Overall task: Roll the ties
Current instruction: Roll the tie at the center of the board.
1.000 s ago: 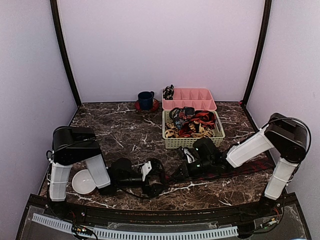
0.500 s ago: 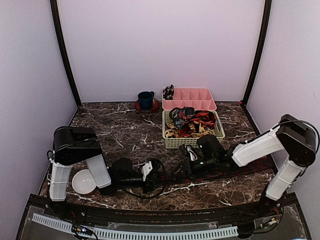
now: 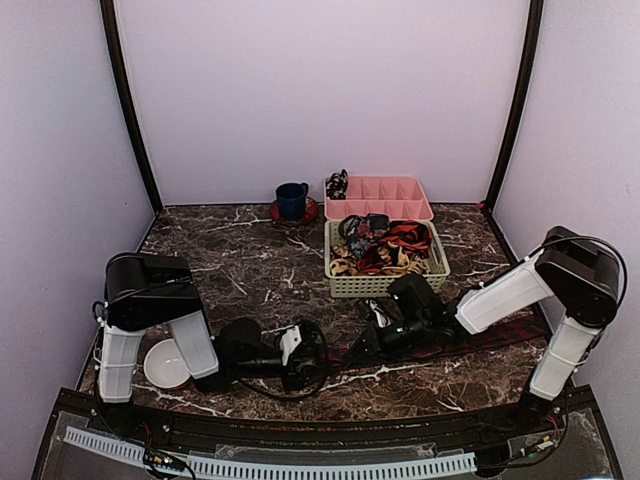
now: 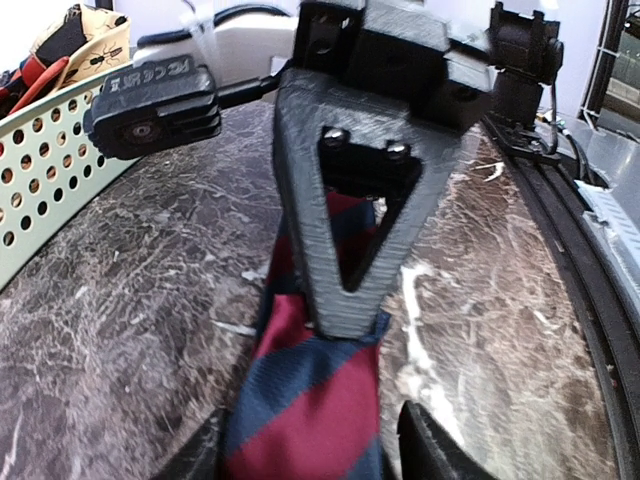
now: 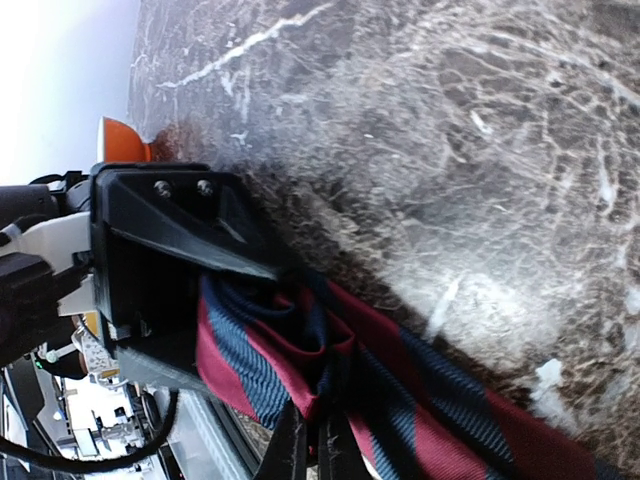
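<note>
Barely begun — the striped tie (image 5: 400,400) lies mostly flat on the desk (image 3: 250,270), only its end bunched. The right gripper (image 5: 318,455) has its jaws pinched on it; the left gripper (image 4: 315,450) straddles it, jaws half-spread. Other ties (image 3: 385,250) wait tangled in the green basket (image 3: 385,287).

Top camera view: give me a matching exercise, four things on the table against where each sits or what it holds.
Things:
1. blue mug
2. pink tray
3. green basket
4. white bowl

Descriptions:
A. heaped with loose ties
B. front left of the view
C. on a red coaster
D. directly behind the basket

Pairs: 1-C, 2-D, 3-A, 4-B
</note>
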{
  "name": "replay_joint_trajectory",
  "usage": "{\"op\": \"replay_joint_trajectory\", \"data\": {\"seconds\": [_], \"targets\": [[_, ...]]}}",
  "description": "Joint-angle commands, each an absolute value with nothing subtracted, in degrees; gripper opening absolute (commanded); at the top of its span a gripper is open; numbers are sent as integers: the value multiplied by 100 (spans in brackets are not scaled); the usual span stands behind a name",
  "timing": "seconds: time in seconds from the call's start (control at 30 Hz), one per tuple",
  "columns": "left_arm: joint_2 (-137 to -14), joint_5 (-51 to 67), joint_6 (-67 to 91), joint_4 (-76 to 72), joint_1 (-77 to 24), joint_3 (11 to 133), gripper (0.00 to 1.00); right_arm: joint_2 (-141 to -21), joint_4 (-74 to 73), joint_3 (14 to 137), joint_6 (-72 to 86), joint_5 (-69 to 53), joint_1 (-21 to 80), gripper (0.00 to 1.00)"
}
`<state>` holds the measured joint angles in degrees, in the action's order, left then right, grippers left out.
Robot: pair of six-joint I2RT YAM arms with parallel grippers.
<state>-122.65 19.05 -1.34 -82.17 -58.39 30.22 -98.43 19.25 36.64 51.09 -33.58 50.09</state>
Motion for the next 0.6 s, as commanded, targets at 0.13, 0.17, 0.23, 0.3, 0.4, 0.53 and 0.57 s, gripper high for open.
{"op": "replay_joint_trajectory", "data": {"seconds": [0.13,0.17,0.23,0.3,0.4,0.53,0.57], "targets": [[-12230,2177,70,-8127,-5678,2543,71,-10404,1683,3552,4866,-3087,4927,0],[-12290,2167,49,-8150,-5678,2575,71,-10440,1674,3538,4870,-3046,4922,0],[-12401,2221,-9,-8130,-5678,2682,71,-10482,1630,3524,4855,-3017,4923,0],[-12463,2368,-85,-7946,-5678,2854,67,-10485,1573,3522,4814,-2986,4928,0],[-12498,2531,-115,-7964,-5694,2988,56,-10471,1441,3546,4729,-2940,4924,0],[-12440,2642,-29,-8159,-5765,3085,44,-10485,1420,3580,4671,-2992,4939,0],[-12429,2633,-64,-8077,-5829,3167,43,-10492,1423,3584,4660,-3004,4946,0]]}}
